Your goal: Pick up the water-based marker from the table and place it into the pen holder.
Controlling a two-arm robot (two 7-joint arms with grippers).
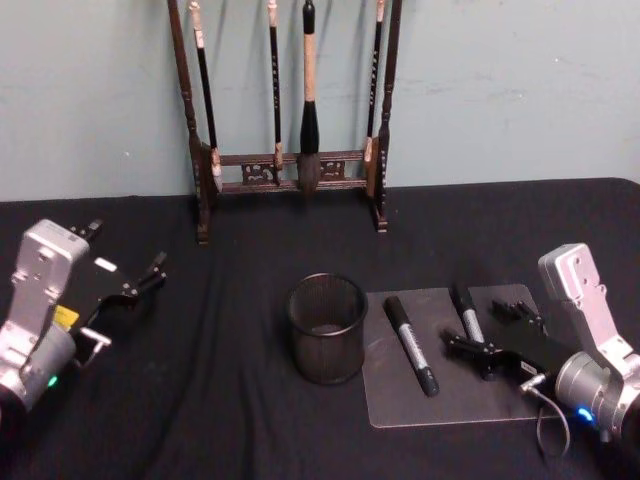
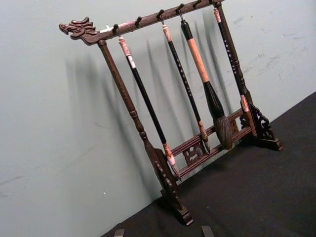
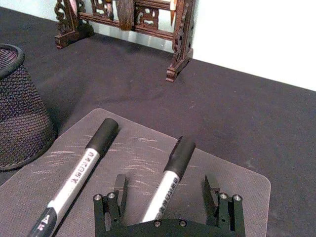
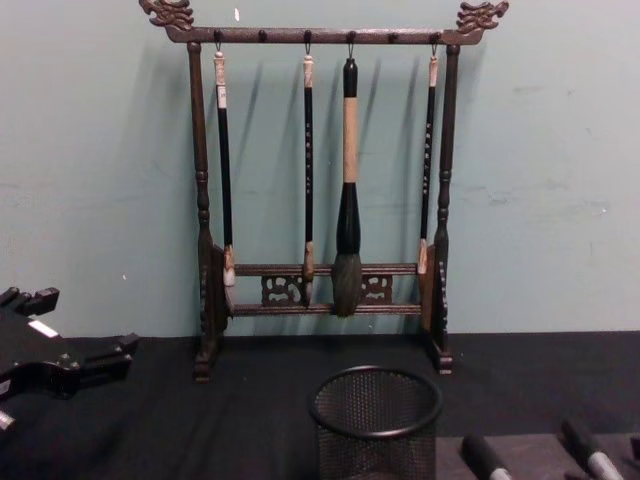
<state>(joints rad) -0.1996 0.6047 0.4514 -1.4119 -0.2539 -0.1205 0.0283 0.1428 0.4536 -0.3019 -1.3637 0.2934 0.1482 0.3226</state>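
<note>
Two black-capped markers lie on a grey mat (image 1: 455,400) on the table (image 1: 200,400). The left marker (image 1: 411,345) (image 3: 81,173) is nearest the pen holder (image 1: 325,328) (image 3: 19,113) (image 4: 375,420), a black mesh cup standing upright left of the mat. My right gripper (image 1: 497,330) (image 3: 166,190) is open and low over the mat, with one finger on each side of the right marker (image 1: 466,312) (image 3: 173,170), not closed on it. My left gripper (image 1: 125,255) (image 4: 75,330) hangs open and empty at the far left.
A tall dark wooden brush rack (image 1: 290,170) (image 2: 197,143) (image 4: 320,290) with several hanging brushes stands at the back of the table against the wall, behind the pen holder. Bare black cloth lies between the left gripper and the pen holder.
</note>
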